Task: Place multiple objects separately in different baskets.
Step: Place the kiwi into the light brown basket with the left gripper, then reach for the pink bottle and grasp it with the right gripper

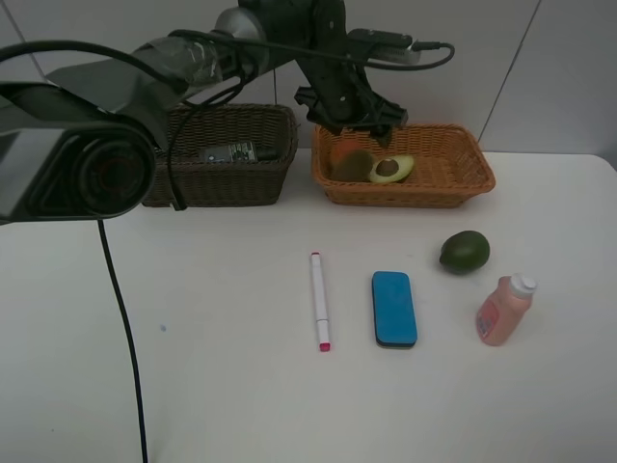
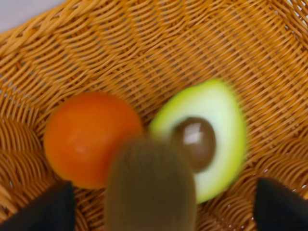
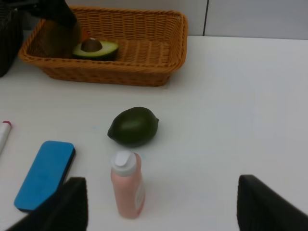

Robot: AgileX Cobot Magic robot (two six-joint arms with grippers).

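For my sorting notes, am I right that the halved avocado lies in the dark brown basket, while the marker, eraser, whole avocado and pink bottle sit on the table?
Not quite: the halved avocado lies in the light orange-tan basket, as the exterior high view shows. The marker, eraser, whole avocado and pink bottle do sit on the table.

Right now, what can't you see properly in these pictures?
Kiwi: blurred, left wrist view.
Dark basket: contents partly hidden by the arm, high view.
Marker: cut off by the edge, right wrist view.
Peach: mostly behind the left claw, high view.
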